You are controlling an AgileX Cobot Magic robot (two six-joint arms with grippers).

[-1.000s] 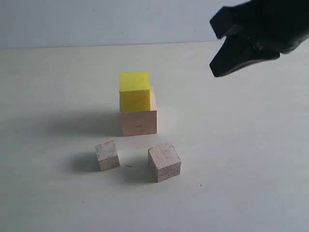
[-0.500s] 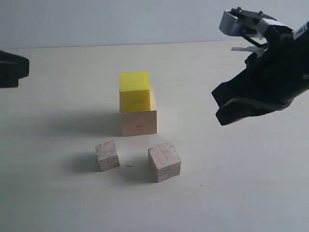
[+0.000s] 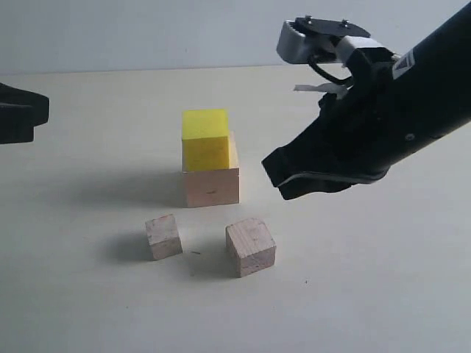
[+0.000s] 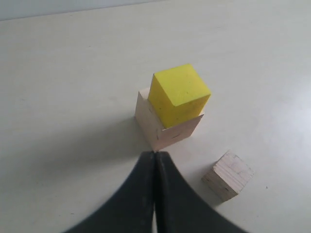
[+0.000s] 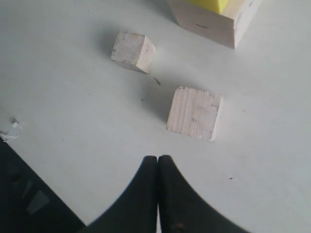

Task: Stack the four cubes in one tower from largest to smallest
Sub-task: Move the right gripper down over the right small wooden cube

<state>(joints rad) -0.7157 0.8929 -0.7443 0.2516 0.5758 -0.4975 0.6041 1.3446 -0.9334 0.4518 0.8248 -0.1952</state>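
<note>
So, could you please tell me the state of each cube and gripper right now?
pale wood cube: on the table, yellow cube on top.
yellow cube: stacked off-centre on the pale wood cube.
mid greyish cube: loose on the table, unstacked.
smallest greyish cube: loose on the table, unstacked.
left gripper: shut, empty.
right gripper: shut, empty.

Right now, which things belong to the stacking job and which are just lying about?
Job: pale wood cube, yellow cube on top of it, mid greyish cube, smallest greyish cube.
Lying about: a dark speck on the table between the loose cubes.
</note>
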